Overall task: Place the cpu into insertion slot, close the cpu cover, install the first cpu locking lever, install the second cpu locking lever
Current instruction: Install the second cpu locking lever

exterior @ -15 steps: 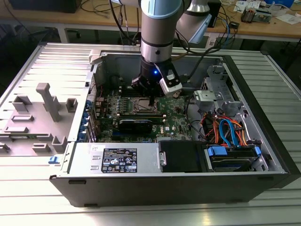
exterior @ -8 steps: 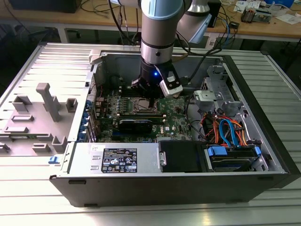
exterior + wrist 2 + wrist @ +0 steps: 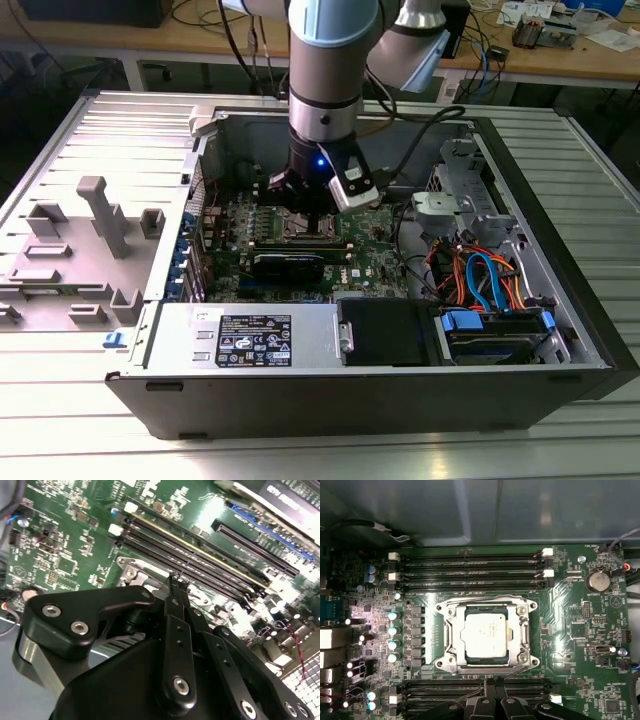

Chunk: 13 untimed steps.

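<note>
Open computer case (image 3: 560, 290), lying flat on a ribbed metal desk (image 3: 300, 455); wooden benches with cables stand far behind. Inside: green motherboard (image 3: 580, 630), long black memory slots (image 3: 470, 567) on both sides of the insertion slot (image 3: 445, 655), black card (image 3: 288, 264), power supply (image 3: 250, 340), orange and blue cables (image 3: 480, 275) at the exterior view's right.

The cpu (image 3: 486, 636) sits in the slot, framed by the cpu cover (image 3: 522, 625), which lies flat around it.

Arm descends vertically into the case. Tool (image 3: 177, 580) hovers just beside the socket, above the memory slots, fingertips closed together, holding nothing.
</note>
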Available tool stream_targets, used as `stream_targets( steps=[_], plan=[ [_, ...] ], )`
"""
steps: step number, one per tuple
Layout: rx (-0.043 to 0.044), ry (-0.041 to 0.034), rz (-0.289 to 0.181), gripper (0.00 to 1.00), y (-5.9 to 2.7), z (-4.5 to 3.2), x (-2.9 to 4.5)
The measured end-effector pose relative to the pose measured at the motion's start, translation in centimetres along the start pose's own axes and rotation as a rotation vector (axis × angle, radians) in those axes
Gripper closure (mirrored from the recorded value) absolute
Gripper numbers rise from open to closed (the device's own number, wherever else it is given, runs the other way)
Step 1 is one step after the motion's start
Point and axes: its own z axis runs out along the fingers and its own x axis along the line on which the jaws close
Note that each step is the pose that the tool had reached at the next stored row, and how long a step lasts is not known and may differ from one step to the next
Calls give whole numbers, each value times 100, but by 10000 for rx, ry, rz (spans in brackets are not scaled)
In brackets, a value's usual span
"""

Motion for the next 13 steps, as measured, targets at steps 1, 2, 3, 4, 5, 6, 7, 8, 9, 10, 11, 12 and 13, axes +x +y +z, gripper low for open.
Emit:
stream_targets(
  steps=[1,2,3,4,5,6,7,8,9,10,11,12,13],
  plan=[
    [-1,7,-1,89,-4,6,12],
    [0,15,-5,89,-5,11,24],
    [1,33,-13,89,-6,24,41],
    [2,52,-25,89,-7,49,64],
    [2,57,-29,89,-8,62,74],
    [3,60,-36,89,-9,79,83],
    [2,64,-44,89,-10,100,92],
    [2,68,-49,89,-10,114,98],
    [2,73,-54,89,-11,129,105],
    [1,78,-59,89,-12,142,112],
    [-1,83,-65,89,-13,156,120],
    [-4,85,-68,89,-13,168,127],
    [-9,100,-70,89,-16,179,130]
  ],
)
